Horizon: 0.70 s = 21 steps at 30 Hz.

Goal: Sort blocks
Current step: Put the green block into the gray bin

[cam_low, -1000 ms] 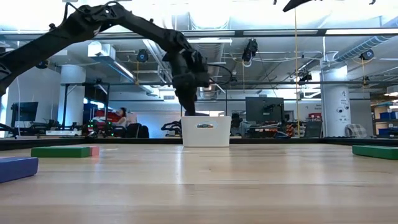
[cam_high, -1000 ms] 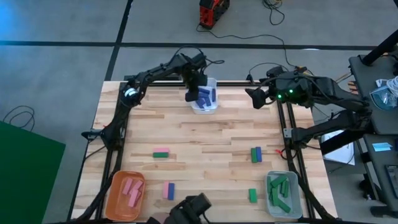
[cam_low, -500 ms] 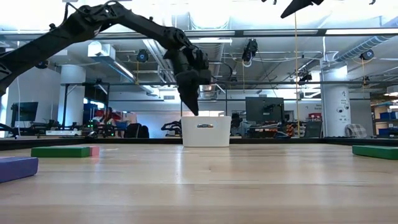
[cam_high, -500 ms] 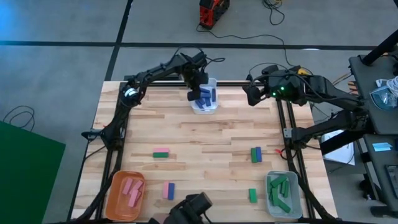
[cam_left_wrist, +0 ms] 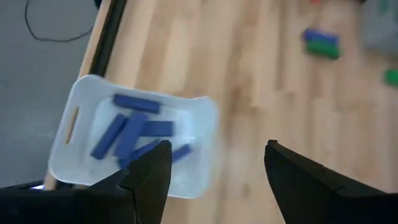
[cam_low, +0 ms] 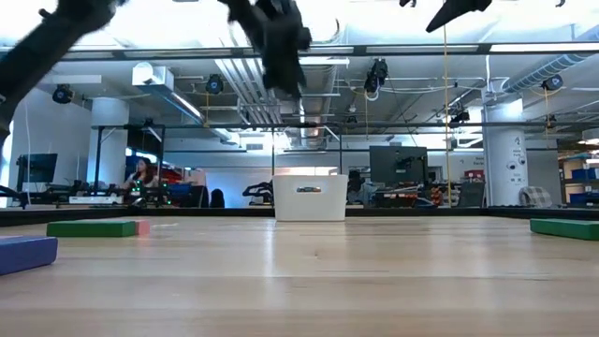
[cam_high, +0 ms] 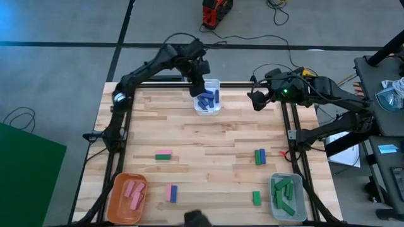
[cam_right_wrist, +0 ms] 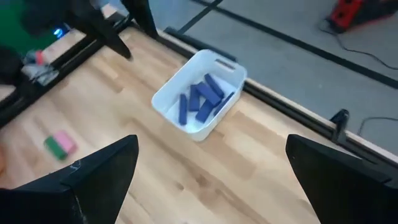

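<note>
Wooden table [cam_high: 208, 135] fills the centre of the high view, w/ a frame of dark rails round it.

Left arm reaches in from the upper left of the high view; left gripper [cam_high: 198, 87] hangs above the white bin's near-left rim, well up off it. In the low view it sits at top centre [cam_low: 281, 70], high over the bin. Left wrist view shows its 2 fingers [cam_left_wrist: 149, 177] spread wide w/ nothing between them.

Right arm comes in from the right edge of the high view; right gripper [cam_high: 257, 99] hovers at the upper right, over the table, just inside the right rail. Right wrist view shows its 2 fingers [cam_right_wrist: 102, 171] spread wide, empty.

3 bins: white bin [cam_high: 208, 101] at upper centre of the high view, holding approx. 5 dark blue blocks [cam_high: 207, 99] in a loose pile; orange bin [cam_high: 117, 200] at lower left w/ pink blocks [cam_high: 132, 192]; grey bin [cam_high: 275, 203] at lower right w/ green blocks [cam_high: 285, 194].

Loose blocks on the table, high view: pink + green pair [cam_high: 164, 155] touching side by side, left of centre; pink + blue pair [cam_high: 170, 193] at bottom, just right of the orange bin; green + blue pair [cam_high: 259, 156] right of centre; 1 green block [cam_high: 256, 198] just left of the grey bin.
</note>
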### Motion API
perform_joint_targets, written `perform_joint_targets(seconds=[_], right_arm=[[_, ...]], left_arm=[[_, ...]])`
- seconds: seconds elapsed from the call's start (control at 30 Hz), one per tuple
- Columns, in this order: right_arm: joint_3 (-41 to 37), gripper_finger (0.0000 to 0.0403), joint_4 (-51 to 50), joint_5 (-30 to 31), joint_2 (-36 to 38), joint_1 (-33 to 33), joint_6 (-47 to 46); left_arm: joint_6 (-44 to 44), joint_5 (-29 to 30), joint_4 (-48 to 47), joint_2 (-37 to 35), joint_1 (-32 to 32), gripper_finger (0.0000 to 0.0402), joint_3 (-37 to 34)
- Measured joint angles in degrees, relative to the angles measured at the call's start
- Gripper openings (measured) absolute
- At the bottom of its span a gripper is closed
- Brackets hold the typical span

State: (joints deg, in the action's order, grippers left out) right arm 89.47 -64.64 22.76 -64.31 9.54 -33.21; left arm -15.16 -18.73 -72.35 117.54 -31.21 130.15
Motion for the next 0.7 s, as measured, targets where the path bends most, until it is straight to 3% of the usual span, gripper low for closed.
perform_joint_targets(seconds=[0.17, 0.27, 0.4, 0.5, 0.6, 0.7], right_arm=[[0.0, 0.04, -0.2, -4.3, 0.0, -0.2, 5.2], [0.0, 0.04, -0.7, -9.0, 0.0, -0.2, 7.4], [0.0, 0.04, -4.5, -14.6, 0.1, -1.2, 9.4], [-0.1, 0.04, -7.1, -15.8, 0.1, -3.0, 11.4], [-0.8, 0.04, -8.1, -17.1, 0.1, -5.8, 13.7], [-1.3, 0.04, -8.3, -19.3, 0.1, -8.9, 16.3]], left_arm=[[9.2, 1.3, 7.5, -10.1, 7.0, 0.0231, -8.3], [14.9, 6.9, 15.0, -16.7, 12.9, 0.0231, -16.3], [24.0, 16.8, 24.6, -25.5, 21.3, 0.0231, -27.8], [32.2, 27.6, 29.7, -30.9, 28.3, 0.0231, -35.3], [41.4, 40.3, 30.5, -34.9, 35.3, 0.0231, -41.0], [49.7, 47.7, 30.5, -37.5, 40.8, 0.0231, -45.0]])
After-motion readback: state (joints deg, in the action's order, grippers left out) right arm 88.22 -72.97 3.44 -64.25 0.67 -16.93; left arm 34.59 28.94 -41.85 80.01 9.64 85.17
